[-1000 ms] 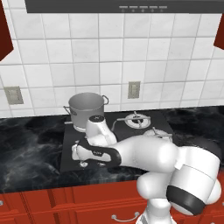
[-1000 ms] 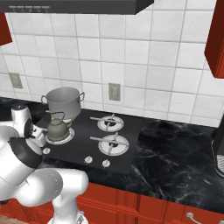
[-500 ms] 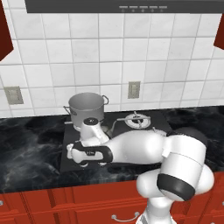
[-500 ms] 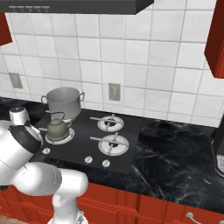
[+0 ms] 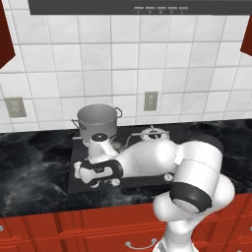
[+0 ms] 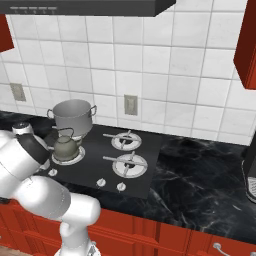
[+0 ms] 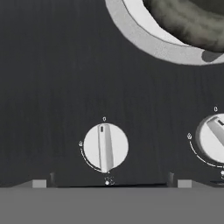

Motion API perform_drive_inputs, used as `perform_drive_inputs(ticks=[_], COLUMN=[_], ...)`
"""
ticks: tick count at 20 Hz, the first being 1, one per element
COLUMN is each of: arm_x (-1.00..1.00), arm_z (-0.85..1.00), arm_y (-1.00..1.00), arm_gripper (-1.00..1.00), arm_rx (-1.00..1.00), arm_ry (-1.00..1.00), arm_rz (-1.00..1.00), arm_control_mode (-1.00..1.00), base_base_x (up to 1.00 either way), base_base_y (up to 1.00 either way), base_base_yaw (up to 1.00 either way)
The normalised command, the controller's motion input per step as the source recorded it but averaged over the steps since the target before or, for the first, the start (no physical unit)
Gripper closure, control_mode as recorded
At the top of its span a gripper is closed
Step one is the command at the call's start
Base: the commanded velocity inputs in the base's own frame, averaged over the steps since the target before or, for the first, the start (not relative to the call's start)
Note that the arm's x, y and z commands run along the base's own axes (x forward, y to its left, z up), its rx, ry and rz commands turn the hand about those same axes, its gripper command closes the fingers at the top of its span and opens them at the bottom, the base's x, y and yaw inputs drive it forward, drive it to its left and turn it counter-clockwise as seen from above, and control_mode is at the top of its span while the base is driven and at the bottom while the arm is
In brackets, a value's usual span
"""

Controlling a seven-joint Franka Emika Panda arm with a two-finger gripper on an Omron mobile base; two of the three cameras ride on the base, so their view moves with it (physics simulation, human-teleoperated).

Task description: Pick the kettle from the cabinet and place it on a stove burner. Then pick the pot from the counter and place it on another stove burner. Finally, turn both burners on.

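Gripper (image 7: 109, 181) wide (over knobs) | kettle (image 6: 65, 147) 1 | pot (image 6: 73, 115) 1

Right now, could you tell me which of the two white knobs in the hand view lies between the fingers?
The left knob, its pointer bar upright toward the zero mark. The right knob sits off to the side with its pointer bar tilted.

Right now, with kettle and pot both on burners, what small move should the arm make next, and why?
Probably lower the open gripper straight onto the white knob centred just ahead of it, then close. The kettle and pot already sit on burners, and this knob's bar points at its zero mark, so it looks unturned; the knob to the right is angled.
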Motion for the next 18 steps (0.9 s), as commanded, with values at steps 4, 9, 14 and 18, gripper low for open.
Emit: perform_drive_inputs(ticks=[4,9,14,18], arm_x=[0.0,0.06,0.08,0.07], arm_z=[-0.21,-0.13,-0.12,-0.09], arm_y=[0.0,0.0,0.08,0.09], arm_gripper=[-1.0,-1.0,-1.0,-1.0], arm_rx=[0.0,0.0,0.0,0.0], arm_ry=[0.0,0.0,0.0,0.0], arm_rz=[0.0,0.0,0.0,0.0], arm_control_mode=[-1.0,-1.0,-1.0,-1.0], base_base_x=[0.0,0.0,0.0,0.0], base_base_y=[0.0,0.0,0.0,0.0], base_base_yaw=[0.0,0.0,0.0,0.0])
